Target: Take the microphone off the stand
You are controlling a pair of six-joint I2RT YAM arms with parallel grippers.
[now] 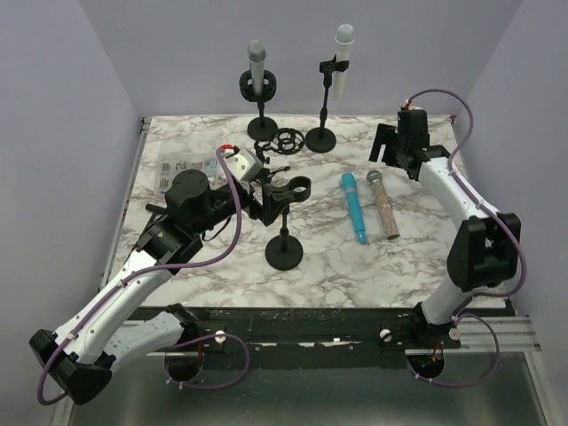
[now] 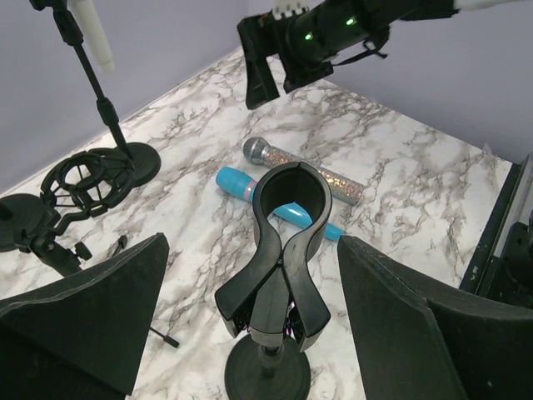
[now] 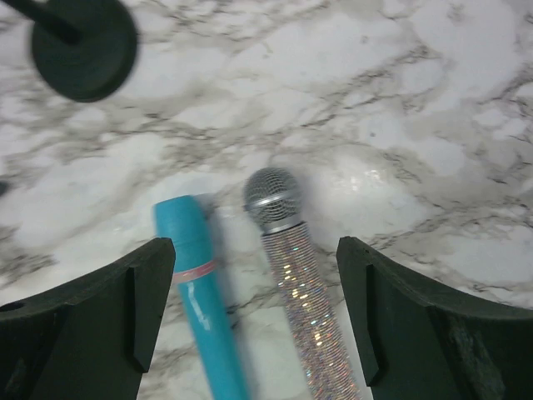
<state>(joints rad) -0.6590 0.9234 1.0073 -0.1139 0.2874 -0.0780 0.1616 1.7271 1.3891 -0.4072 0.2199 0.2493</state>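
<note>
At the back, a grey microphone (image 1: 257,64) stands in a ring mount and a white microphone (image 1: 343,55) sits in a clip stand. An empty clip stand (image 1: 285,250) stands mid-table. Its black clip (image 2: 287,242) sits between the wide-open fingers of my left gripper (image 2: 250,321), without touching them. A teal microphone (image 1: 354,207) and a glitter microphone (image 1: 383,205) lie side by side on the marble. My right gripper (image 3: 254,325) is open and empty above the heads of the teal microphone (image 3: 200,292) and the glitter microphone (image 3: 291,258). It is in the top view (image 1: 389,146) near the back right.
A loose black shock mount (image 1: 286,140) lies near the back stands' bases. A printed card (image 1: 186,166) lies at the left. Purple walls close in the back and sides. The table's front rail (image 1: 337,333) is near the arm bases.
</note>
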